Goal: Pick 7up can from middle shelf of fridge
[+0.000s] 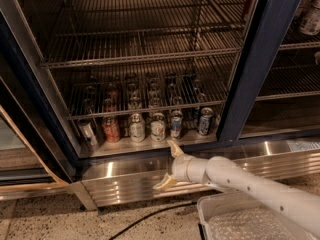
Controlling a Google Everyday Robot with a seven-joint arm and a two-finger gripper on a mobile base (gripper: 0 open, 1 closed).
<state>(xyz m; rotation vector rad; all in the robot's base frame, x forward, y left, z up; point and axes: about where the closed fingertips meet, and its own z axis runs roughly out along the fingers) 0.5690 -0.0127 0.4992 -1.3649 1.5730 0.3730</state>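
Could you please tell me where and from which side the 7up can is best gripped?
Probably its side wall at mid-height, from the front: the 7up can stands upright in the front row, neighbours close either side. The gripper hangs open below, before the base panel.

Pale silver-white, green-printed 7up can [158,127] stands upright at the front edge of the shiny flat metal worktop [150,147], mid-width, in the navy-framed fridge [255,74]; hand [166,165] just below that edge, fingers spread.
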